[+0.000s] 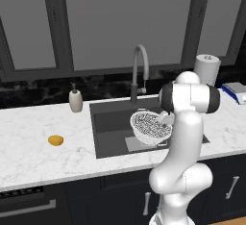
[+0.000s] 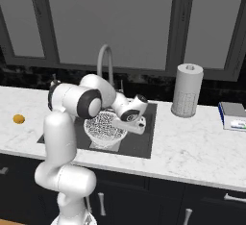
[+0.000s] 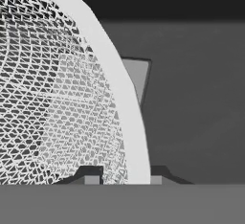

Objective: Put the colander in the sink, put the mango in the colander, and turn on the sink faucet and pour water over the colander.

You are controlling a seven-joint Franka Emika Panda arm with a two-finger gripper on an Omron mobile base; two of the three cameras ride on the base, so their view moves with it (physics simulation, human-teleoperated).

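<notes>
The white speckled colander (image 1: 150, 127) (image 2: 105, 125) hangs tilted over the dark sink (image 1: 108, 123), its rim pinched by my gripper (image 2: 138, 124) (image 3: 123, 179), which is shut on it. In the hand view the colander's rim (image 3: 119, 98) runs up between the two fingertips (image 3: 92, 177), with the sink's lighter bottom patch (image 3: 139, 74) behind it. Whether the colander touches the sink bottom I cannot tell. The mango (image 1: 55, 140) (image 2: 18, 118) lies on the counter left of the sink. The grey gooseneck faucet (image 1: 140, 65) (image 2: 105, 60) rises behind the basin.
A beige soap bottle (image 1: 75, 100) stands at the sink's back left corner. A paper towel roll (image 1: 206, 68) (image 2: 187, 90) stands right of the sink, with a flat blue and white box (image 2: 233, 116) farther right. Windows run behind the marble counter.
</notes>
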